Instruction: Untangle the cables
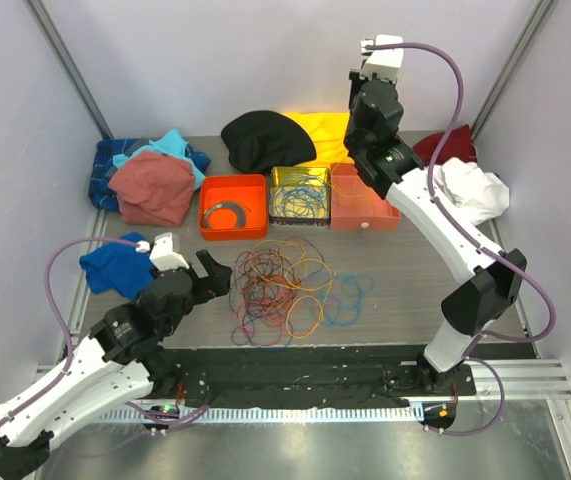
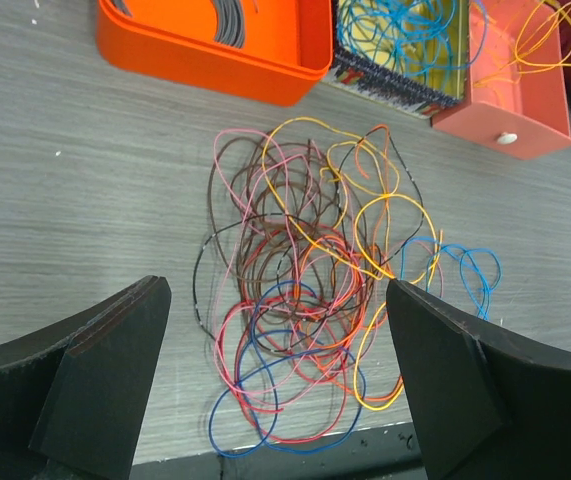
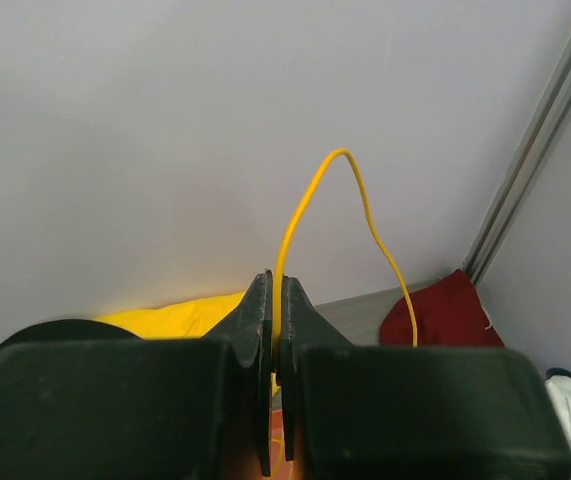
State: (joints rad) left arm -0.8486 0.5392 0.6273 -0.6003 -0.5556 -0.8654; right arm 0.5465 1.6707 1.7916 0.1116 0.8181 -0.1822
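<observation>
Closing the spread, empty left fingers [image 2: 105, 350] risks catching several cables [image 1: 283, 290] together and dragging the knot across the desk [image 1: 415, 290]. The heap lies flat mid-desk, roughly round, with its blue loop [image 1: 350, 297] trailing right. The right fingers [image 3: 260, 330] pinch a yellow cable [image 3: 300, 205] that arches upward.

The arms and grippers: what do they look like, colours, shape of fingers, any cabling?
Both arms match: the left arm and right arm have white links with black joint housings. A lilac hose loops along each. Each wrist carries a white block. The fingers are matte black wedges with flat inner faces.
</observation>
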